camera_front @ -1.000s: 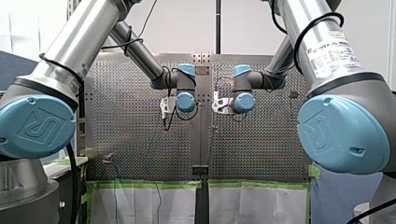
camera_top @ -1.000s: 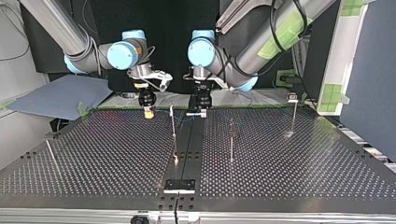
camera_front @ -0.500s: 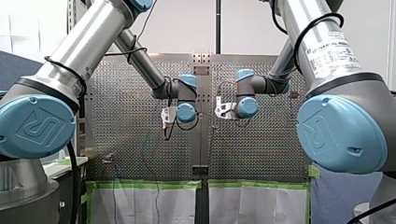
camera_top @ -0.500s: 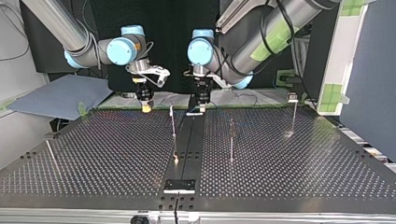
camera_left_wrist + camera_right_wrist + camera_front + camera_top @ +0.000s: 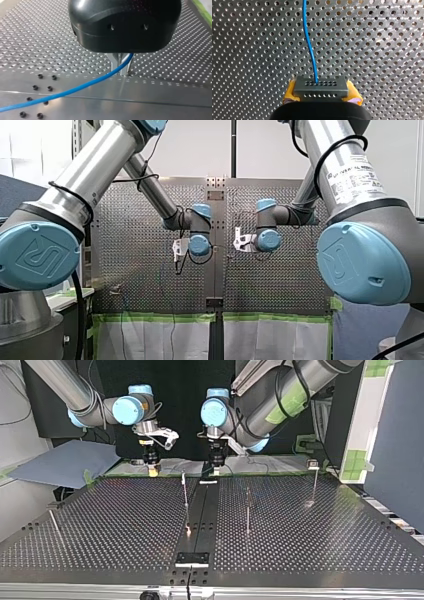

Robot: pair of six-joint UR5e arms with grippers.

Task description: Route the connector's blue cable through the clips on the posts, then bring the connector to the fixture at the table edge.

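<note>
My right gripper [image 5: 321, 97] is shut with its yellow pads [image 5: 290, 93] on the grey connector [image 5: 320, 86], whose blue cable [image 5: 310, 47] runs ahead over the perforated table. My left gripper [image 5: 120, 68] is shut, its metal fingers pinching the blue cable [image 5: 75, 90] just above the plate. In the top view my right gripper [image 5: 152, 471] hangs near the far edge at the left, and my left gripper [image 5: 213, 474] is beside it over the centre rail. A thin post with a clip [image 5: 184, 478] stands between them, nearer the camera.
More posts stand at the top view's middle [image 5: 247, 510], right [image 5: 314, 482] and far left [image 5: 55, 527]. The black fixture [image 5: 192, 558] sits at the near table edge on the centre rail. A blue sheet [image 5: 65, 462] lies off the far-left corner.
Both grippers drew back toward the top view's far edge. My right gripper also shifted toward that view's left. Both grips are unchanged.
</note>
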